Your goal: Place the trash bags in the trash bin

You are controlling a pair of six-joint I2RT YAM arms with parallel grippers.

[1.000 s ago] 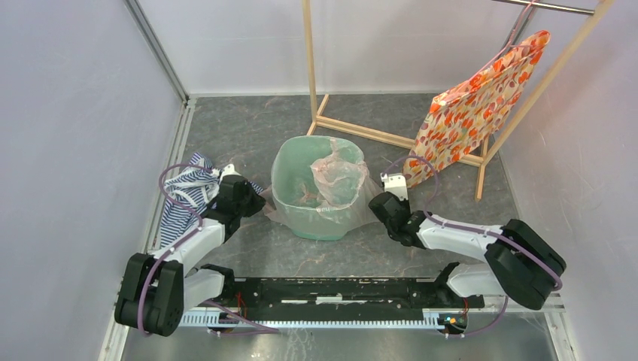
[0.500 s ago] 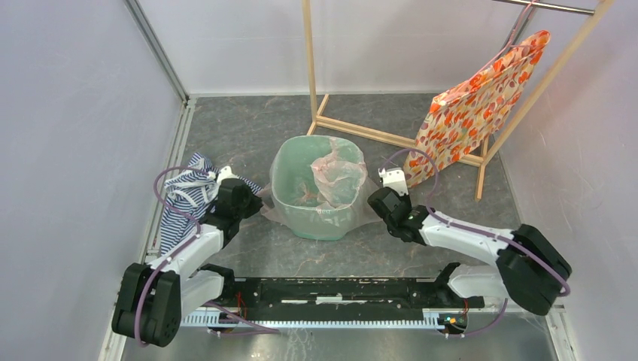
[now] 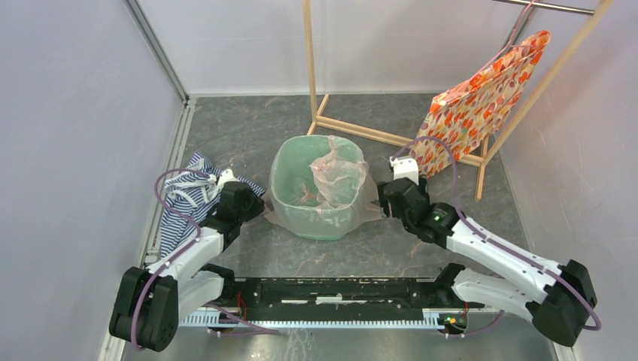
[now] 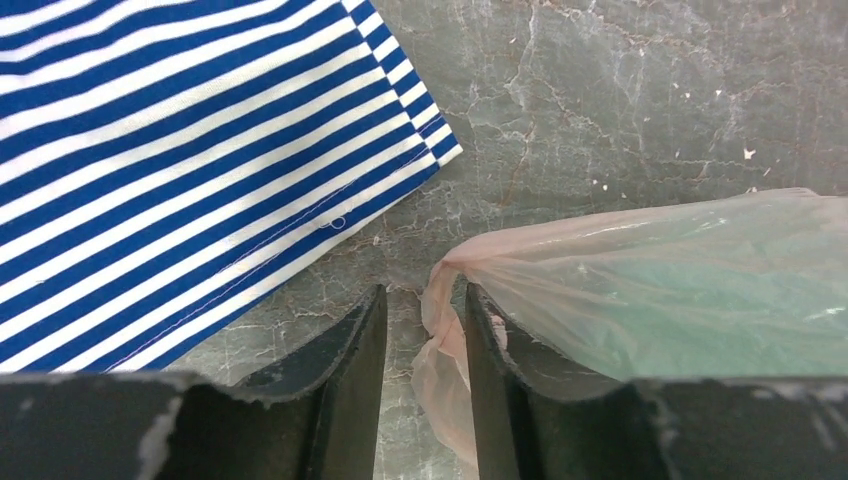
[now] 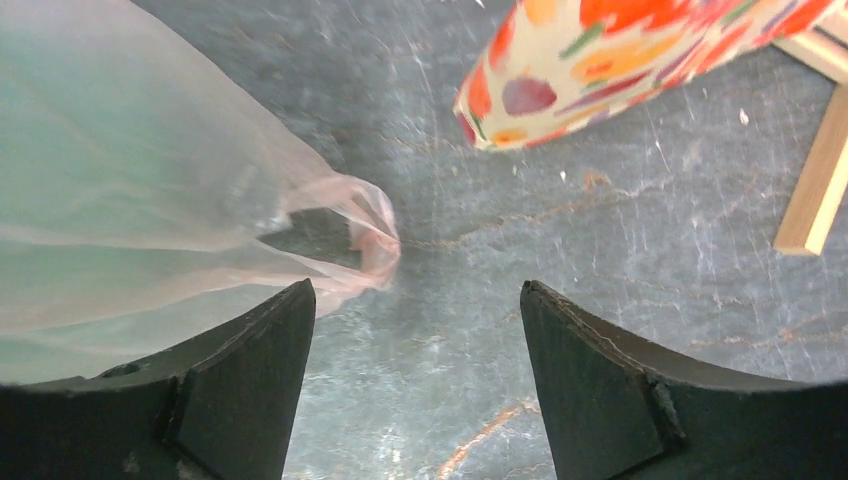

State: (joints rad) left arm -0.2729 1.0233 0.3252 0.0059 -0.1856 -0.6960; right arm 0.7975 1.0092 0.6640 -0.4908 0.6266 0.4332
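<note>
The mint-green trash bin (image 3: 280,171) stands mid-floor with the pale-pink trash bag (image 3: 338,177) lining it, its edges draped over both sides. My left gripper (image 3: 254,205) sits at the bin's left side. In the left wrist view it (image 4: 425,298) is open by a narrow gap, and a loose corner of the bag (image 4: 445,340) hangs in that gap against the right finger, unpinched. My right gripper (image 3: 383,197) is at the bin's right side. The right wrist view shows it (image 5: 415,292) wide open and empty, with the bag's corner (image 5: 372,240) just ahead of its left finger.
A blue-white striped cloth (image 3: 180,199) lies left of my left gripper, close to the left wall. An orange floral bag (image 3: 474,101) hangs on a wooden rack (image 3: 376,134) at the back right, its lower end (image 5: 640,60) near my right gripper. Walls enclose three sides.
Both grippers have opened and let go of the bag's edges. The right arm has risen at the bin's right side. The left arm has barely moved.
</note>
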